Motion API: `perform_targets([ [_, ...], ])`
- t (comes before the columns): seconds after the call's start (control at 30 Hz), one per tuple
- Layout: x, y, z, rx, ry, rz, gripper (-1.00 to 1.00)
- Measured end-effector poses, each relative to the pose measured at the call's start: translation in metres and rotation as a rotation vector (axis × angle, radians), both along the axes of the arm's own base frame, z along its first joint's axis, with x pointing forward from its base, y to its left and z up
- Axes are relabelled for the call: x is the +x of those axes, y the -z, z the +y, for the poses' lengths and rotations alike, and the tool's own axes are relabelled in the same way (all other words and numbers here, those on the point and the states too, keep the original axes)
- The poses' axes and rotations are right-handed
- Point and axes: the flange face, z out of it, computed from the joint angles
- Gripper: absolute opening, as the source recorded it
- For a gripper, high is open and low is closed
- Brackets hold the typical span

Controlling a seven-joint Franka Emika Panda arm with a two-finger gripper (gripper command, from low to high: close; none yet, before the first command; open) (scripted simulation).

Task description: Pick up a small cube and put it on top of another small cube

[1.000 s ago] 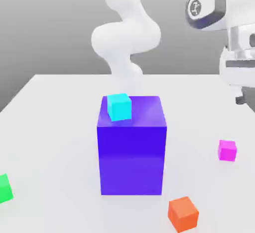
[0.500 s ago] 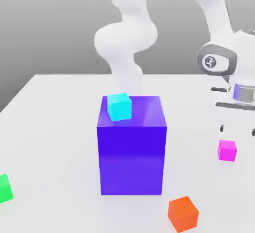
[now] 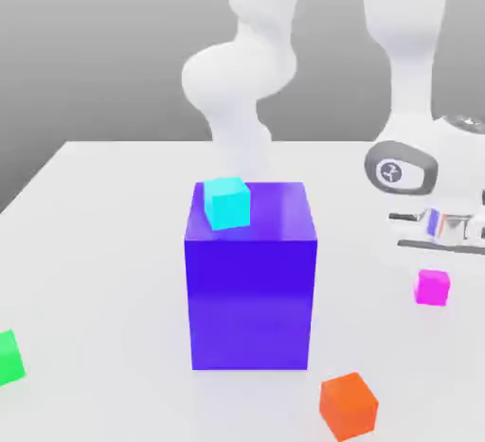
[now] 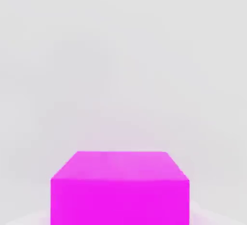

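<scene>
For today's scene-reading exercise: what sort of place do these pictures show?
Most likely a simulated robot test bench, not a real room: a bare white table, plain coloured blocks such as the big blue block and pink cube, and a flat grey backdrop.

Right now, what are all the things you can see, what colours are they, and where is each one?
Table: one, white, under everything.
Big block: one, blue-violet, standing mid-table.
Cyan cube: one, on the big block's top, near its corner at the exterior view's left.
Magenta cube: one, on the table at the exterior view's right, just under the robot's hand.
Green cube: one, on the table at the exterior view's left edge, partly cut off.
Orange cube: one, on the table near the front, right of the big block.
Robot arm: one, white, rising behind the big block.
Gripper: one, shut, just above the magenta cube.
</scene>
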Motion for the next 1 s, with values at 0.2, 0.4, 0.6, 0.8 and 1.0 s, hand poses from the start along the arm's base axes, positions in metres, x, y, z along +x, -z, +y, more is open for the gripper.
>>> perform_targets([
  [0.2,0.011,-0.054,0.009,0.027,0.01,-0.014,-1.0],
  [0.4,0.115,-0.071,-0.025,0.061,0.157,-0.02,-1.0],
  [0.6,0.216,-0.086,-0.101,0.089,0.306,-0.045,-1.0],
  [0.8,0.283,-0.091,-0.227,0.078,0.459,-0.055,-1.0],
  [1.0,0.293,-0.088,-0.377,0.045,0.608,-0.037,-1.0],
])
